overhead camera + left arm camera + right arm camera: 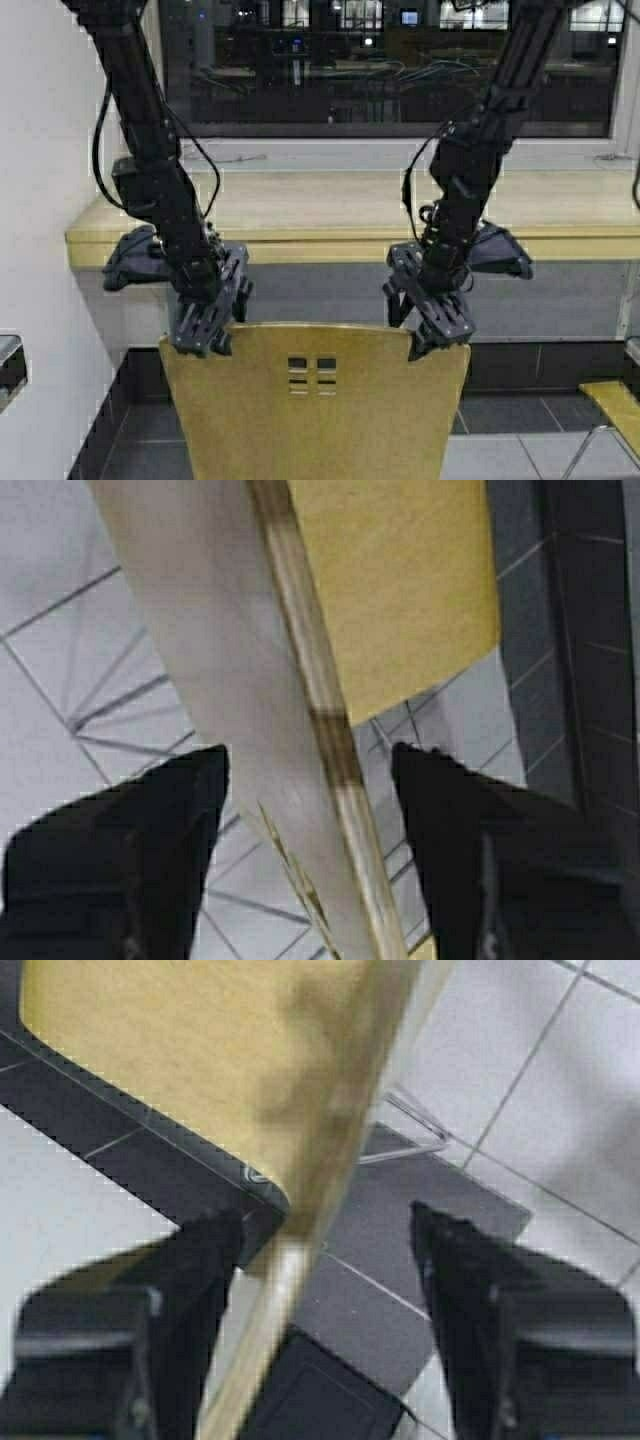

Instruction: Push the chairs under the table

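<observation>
A tan plywood chair (315, 400) stands in front of me, its backrest with the small square cutouts low in the high view. The pale-wood table (330, 245) runs across just beyond it. My left gripper (205, 335) sits at the backrest's top left corner and my right gripper (435, 325) at its top right corner. In the left wrist view the gripper (310, 810) is open, with the backrest's edge (330, 740) running between the fingers (120, 860). The right gripper (325, 1260) is open too, straddling the backrest edge (300, 1230), which lies close to one finger (150, 1330).
A second tan chair seat (615, 400) on silver legs shows at the lower right. A white wall (40, 200) closes the left side. A dark window (380, 60) stands behind the table. Grey floor tiles (500, 455) lie below.
</observation>
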